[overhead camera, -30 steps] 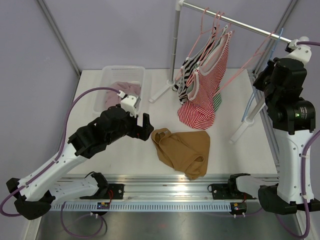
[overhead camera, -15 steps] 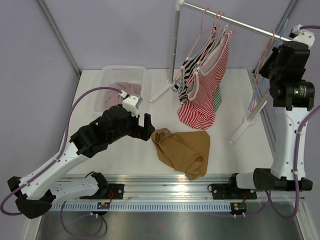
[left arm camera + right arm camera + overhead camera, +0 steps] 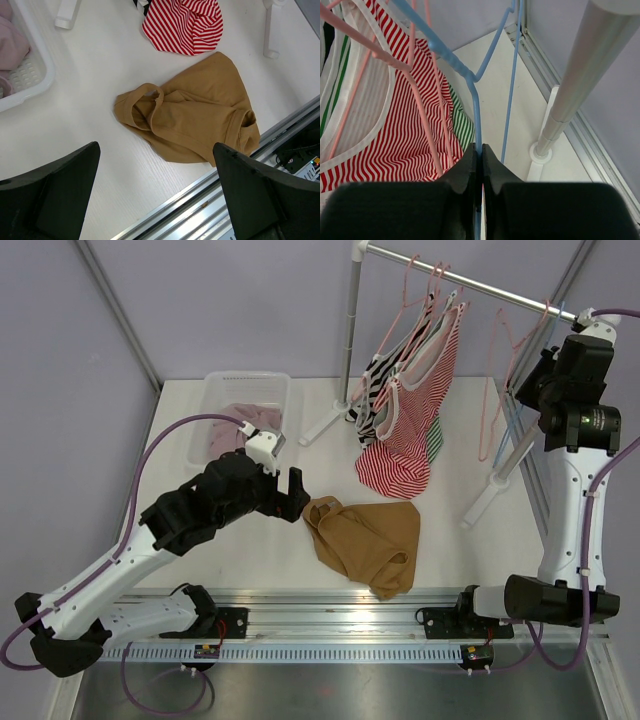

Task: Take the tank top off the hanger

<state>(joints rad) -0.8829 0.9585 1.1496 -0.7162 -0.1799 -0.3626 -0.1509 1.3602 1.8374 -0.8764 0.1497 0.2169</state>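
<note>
The tan tank top (image 3: 365, 540) lies crumpled on the table, off any hanger; it also shows in the left wrist view (image 3: 195, 120). My left gripper (image 3: 295, 495) is open and empty just left of it, jaws wide apart (image 3: 155, 150). My right gripper (image 3: 535, 390) is high at the right end of the rail (image 3: 470, 285), shut on the wire of an empty blue hanger (image 3: 475, 100), which hangs below the rail (image 3: 510, 430). The right gripper (image 3: 480, 150) pinches that wire between its fingers.
Red-striped and dark-striped tank tops (image 3: 410, 410) hang on pink hangers mid-rail. An empty pink hanger (image 3: 490, 390) hangs beside the blue one. A clear basket (image 3: 283, 390) with pink clothes stands back left. Rack feet and post (image 3: 490, 490) stand at the right.
My right arm has come down and straightened by the rail's right end, and the empty pink hanger has swung to hang more upright, while the blue one still slants. The left arm and the tan top have not moved.
</note>
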